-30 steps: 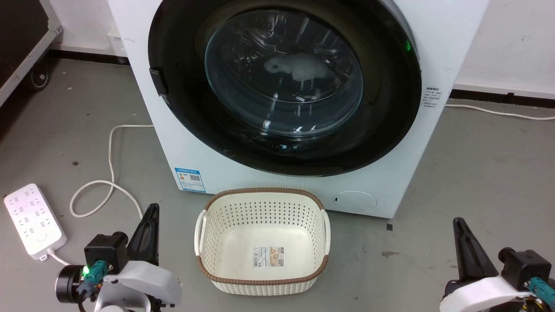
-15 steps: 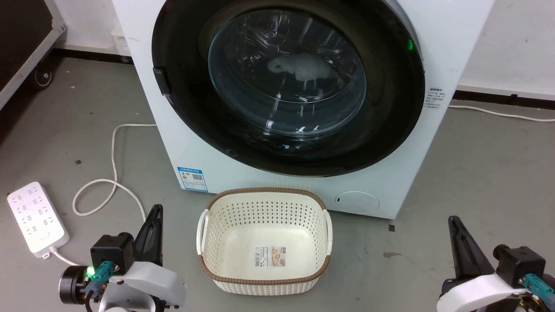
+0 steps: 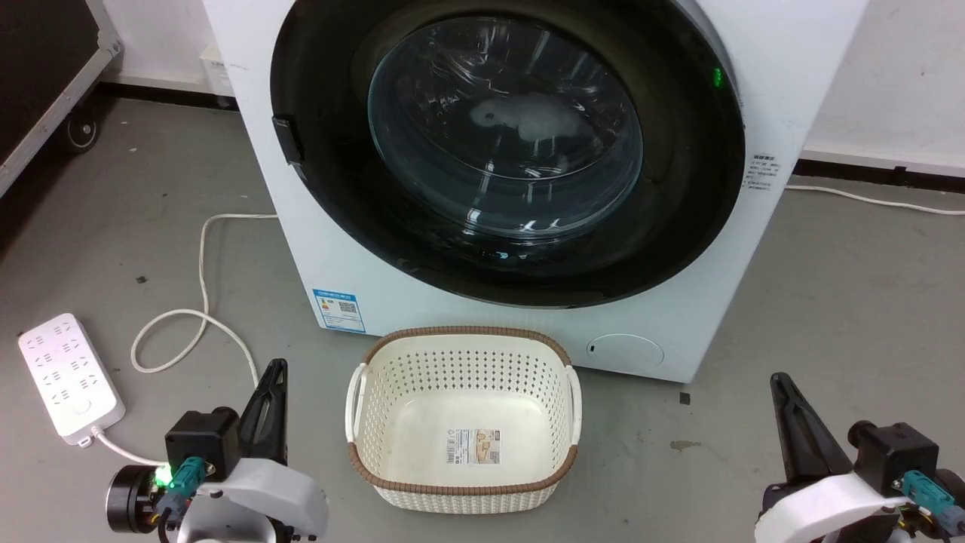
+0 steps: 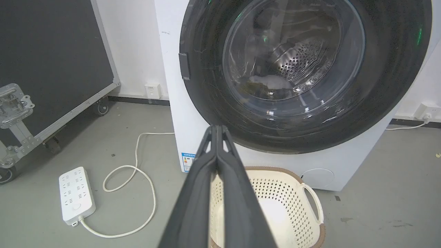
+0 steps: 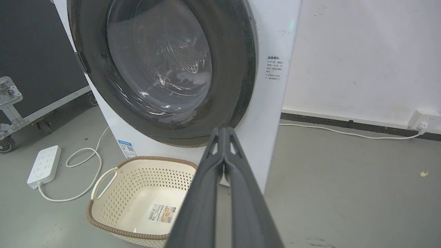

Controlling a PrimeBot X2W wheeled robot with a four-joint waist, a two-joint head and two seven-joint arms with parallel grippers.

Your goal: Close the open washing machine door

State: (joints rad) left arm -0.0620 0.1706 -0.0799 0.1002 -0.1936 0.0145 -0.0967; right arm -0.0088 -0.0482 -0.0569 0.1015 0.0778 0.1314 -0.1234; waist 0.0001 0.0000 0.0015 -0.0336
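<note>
**Loose gear around the jaws**

A cream perforated basket [image 3: 461, 494] with a brown rim sits between the jaws of the left gripper [image 3: 276, 366] and the right gripper [image 3: 776, 378], a paper label [image 3: 471, 446] on its bottom. Left of the left jaws lies a white power strip [image 3: 71, 375], its cable [image 3: 197, 317] looping ahead of them. A black wheeled case [image 4: 51, 62] stands farther left.

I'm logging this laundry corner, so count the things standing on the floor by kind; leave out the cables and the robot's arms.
washing machine: 1
laundry basket: 1
power strip: 1
wheeled black case: 1
Total: 4
</note>
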